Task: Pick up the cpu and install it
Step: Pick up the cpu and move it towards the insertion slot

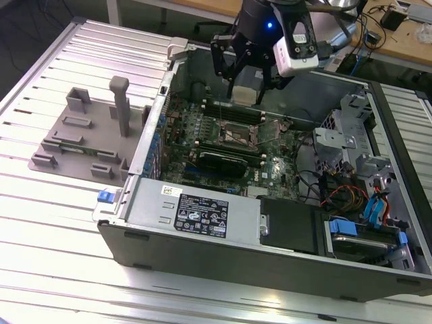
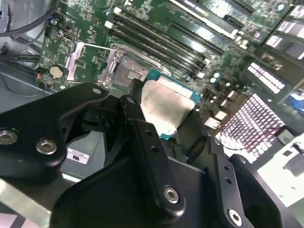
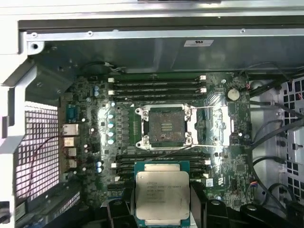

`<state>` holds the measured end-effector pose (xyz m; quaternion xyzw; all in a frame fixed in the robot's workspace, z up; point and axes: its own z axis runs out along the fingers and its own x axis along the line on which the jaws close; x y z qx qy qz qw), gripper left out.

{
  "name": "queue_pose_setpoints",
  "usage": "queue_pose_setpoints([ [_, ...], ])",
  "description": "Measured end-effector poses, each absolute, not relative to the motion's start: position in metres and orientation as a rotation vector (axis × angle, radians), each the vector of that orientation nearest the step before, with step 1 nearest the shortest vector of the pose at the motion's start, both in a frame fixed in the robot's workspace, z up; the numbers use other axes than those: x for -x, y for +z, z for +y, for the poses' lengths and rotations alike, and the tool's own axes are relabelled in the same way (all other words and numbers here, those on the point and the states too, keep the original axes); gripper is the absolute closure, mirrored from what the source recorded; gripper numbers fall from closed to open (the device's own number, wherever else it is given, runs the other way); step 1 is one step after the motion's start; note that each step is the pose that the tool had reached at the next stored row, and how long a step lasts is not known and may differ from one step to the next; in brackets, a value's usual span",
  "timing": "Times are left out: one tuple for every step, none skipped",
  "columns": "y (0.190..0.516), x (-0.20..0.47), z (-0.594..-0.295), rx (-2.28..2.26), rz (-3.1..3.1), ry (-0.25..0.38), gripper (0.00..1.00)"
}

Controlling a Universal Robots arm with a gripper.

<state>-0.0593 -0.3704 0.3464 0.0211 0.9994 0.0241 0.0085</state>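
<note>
Second wrist view — jaws clamp the cpu (image 2: 166, 107), held clear above the socket (image 2: 129, 71).

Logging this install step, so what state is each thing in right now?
gripper: shut on the cpu.
cpu: held clear of the socket, not yet seated.
socket: empty, contacts exposed.
load plate: swung open beside the socket.
computer case: lying on its side, open.
</note>
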Motion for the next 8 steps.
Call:
queue_pose_setpoints([
  [0.345,0.058,-0.369,-0.066,3.123,0.075,0.45],
  [0.343,0.057,-0.368,-0.066,3.123,0.075,0.45],
  [0.341,0.056,-0.366,-0.066,3.123,0.075,0.45],
  [0.339,0.055,-0.365,-0.066,3.123,0.075,0.45],
  [0.334,0.054,-0.362,-0.066,3.124,0.075,0.45],
  [0.33,0.053,-0.36,-0.066,3.124,0.075,0.45],
  [0.328,0.053,-0.359,-0.065,3.124,0.075,0.45],
  [0.326,0.052,-0.358,-0.066,3.124,0.075,0.45],
])
